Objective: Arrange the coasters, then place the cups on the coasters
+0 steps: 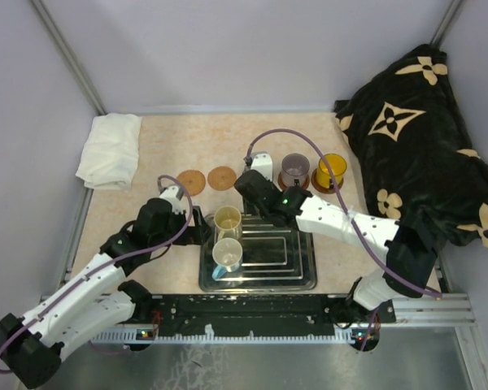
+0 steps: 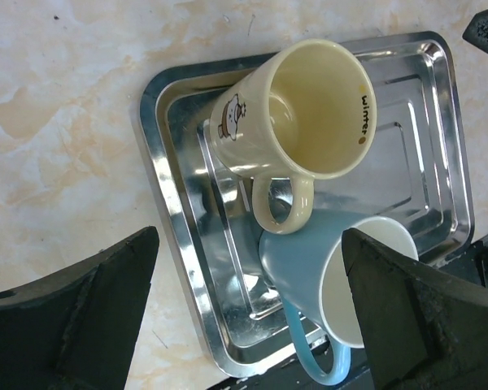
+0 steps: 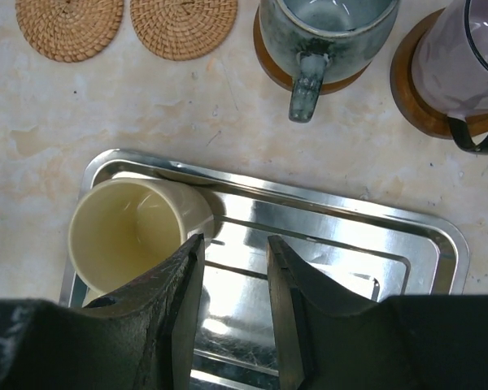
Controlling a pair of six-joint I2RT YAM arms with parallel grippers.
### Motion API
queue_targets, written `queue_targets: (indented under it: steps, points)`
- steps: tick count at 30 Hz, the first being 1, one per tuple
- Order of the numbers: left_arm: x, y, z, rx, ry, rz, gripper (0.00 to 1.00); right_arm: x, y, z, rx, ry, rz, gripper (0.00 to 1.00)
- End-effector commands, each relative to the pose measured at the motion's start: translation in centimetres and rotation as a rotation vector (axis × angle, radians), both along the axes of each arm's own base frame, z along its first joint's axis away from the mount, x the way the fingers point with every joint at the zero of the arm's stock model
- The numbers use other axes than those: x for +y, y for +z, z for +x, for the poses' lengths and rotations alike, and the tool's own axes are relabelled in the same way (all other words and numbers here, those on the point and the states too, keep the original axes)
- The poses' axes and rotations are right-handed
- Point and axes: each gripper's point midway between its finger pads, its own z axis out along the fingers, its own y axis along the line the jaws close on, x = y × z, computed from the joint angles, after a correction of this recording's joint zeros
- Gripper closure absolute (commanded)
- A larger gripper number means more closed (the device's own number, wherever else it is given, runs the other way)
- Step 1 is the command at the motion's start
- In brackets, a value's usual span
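Glazed ceramic is likely making the cream-yellow handled mug [image 3: 130, 236] rigid, smooth and slippery, fairly light but chippable. It is standing upright in the far-left corner of the rectangular metal tray [image 3: 350, 215], its handle facing the pale-blue, white-lined mug [image 2: 309, 272] just beside it. The right gripper [image 3: 234, 244] is hovering beside its rim, fingers narrowly apart and gripping nothing. The left gripper [image 2: 250, 240] is hovering wide open and empty. Pinching the wall across the rim is looking the safest hold; two round woven coasters [image 3: 183, 24] are lying bare beyond the tray.
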Motion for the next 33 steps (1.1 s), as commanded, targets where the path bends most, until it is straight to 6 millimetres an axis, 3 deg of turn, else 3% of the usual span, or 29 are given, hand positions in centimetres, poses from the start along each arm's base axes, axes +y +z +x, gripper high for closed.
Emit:
queue_targets:
  steps: [1, 7, 17, 21, 24, 28, 33]
  points:
    - [-0.7, -0.2, -1.2, 0.061, -0.026, -0.029, 0.00, 0.2, 1.0, -0.1, -0.015, -0.005, 0.056, 0.62]
    - [-1.8, 0.2, -3.3, 0.110, -0.068, -0.083, 0.00, -0.9, 1.3, -0.4, -0.029, -0.026, 0.049, 0.62]
    - [-2.3, 4.9, -6.4, 0.139, -0.138, -0.091, 0.00, -2.7, 2.9, 0.3, -0.066, -0.072, 0.079, 0.61]
    - [-1.6, 4.6, -8.6, 0.216, -0.144, -0.056, 0.00, -4.0, 3.2, 0.5, -0.064, -0.092, 0.147, 0.62]
    - [-1.0, 4.5, -8.7, 0.218, -0.101, -0.049, 0.00, -4.6, 3.3, 0.2, -0.069, -0.095, 0.162, 0.62]
    - [-0.5, 6.0, -7.3, 0.142, -0.035, -0.078, 0.01, -5.2, 3.2, -0.1, -0.063, -0.106, 0.151, 0.60]
    - [-0.8, 4.1, -7.8, 0.169, -0.060, -0.070, 0.01, -6.3, 4.0, 0.4, -0.104, -0.136, 0.124, 0.58]
